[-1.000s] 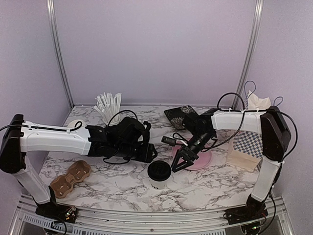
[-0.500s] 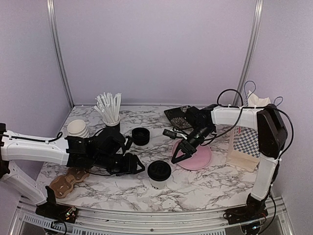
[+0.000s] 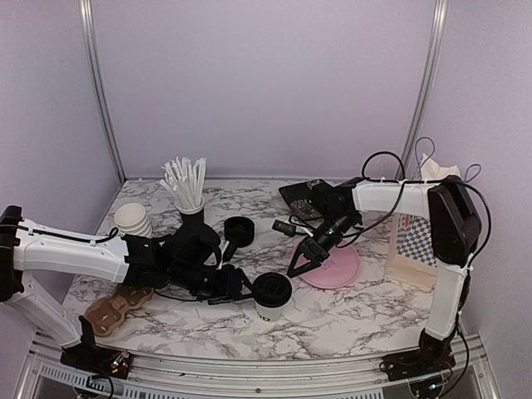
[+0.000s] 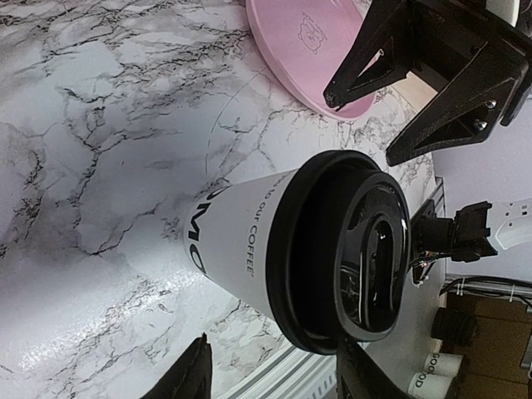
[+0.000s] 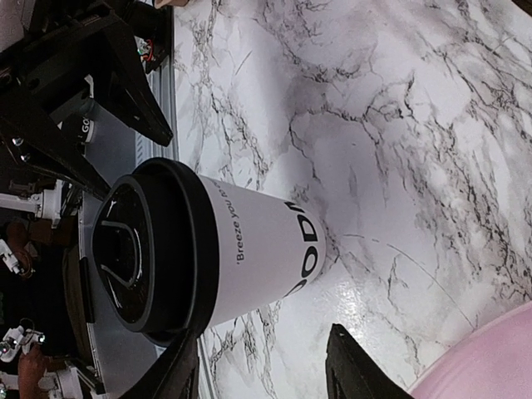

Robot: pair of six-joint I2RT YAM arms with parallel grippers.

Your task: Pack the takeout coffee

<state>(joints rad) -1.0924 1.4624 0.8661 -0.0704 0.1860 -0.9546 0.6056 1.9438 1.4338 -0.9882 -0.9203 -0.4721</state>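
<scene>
A white takeout coffee cup (image 3: 270,306) with a black lid (image 3: 271,288) stands upright on the marble table near the front. It also shows in the left wrist view (image 4: 237,241) and the right wrist view (image 5: 258,241). My left gripper (image 3: 243,290) is open and empty, low by the cup's left side, with the cup ahead of its jaws (image 4: 274,378). My right gripper (image 3: 298,266) is open and empty, just right of and behind the cup, and points down at it (image 5: 262,374). A brown cardboard cup carrier (image 3: 116,306) lies at the front left.
A pink plate (image 3: 337,268) lies under the right wrist. A checkered box (image 3: 416,245) and a paper bag (image 3: 436,172) stand at the right. At the back are a stack of paper cups (image 3: 133,219), a holder of straws (image 3: 187,187), a loose black lid (image 3: 239,228) and a black basket (image 3: 301,196).
My left arm has dropped lower and swung in, so its open gripper is now beside the cup. My right gripper has drawn back slightly from the cup. The cup has not moved.
</scene>
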